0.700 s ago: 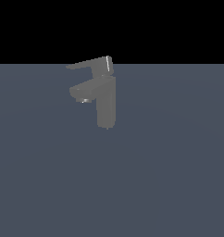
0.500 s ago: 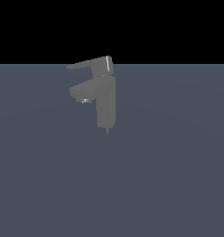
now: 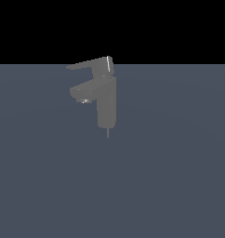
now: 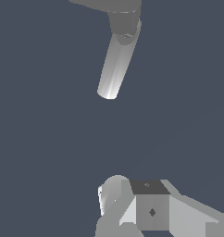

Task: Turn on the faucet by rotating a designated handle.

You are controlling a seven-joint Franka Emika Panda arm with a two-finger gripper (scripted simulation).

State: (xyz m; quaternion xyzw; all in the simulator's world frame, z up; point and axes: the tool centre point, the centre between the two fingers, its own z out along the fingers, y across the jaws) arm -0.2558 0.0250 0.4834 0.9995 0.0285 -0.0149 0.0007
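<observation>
Faucet (image 3: 106,104) sits a bit left of center in the exterior view, handle (image 3: 89,65) on top sticking out toward 9 o'clock over the spout (image 3: 84,91). No arm in that shot. Wrist view shows gripper parts, but I can't tell if the fingers are apart. Looks like the approach stage; next it needs to reach that handle's tip.

No text, label, brand, number or sign can be read in either view.
</observation>
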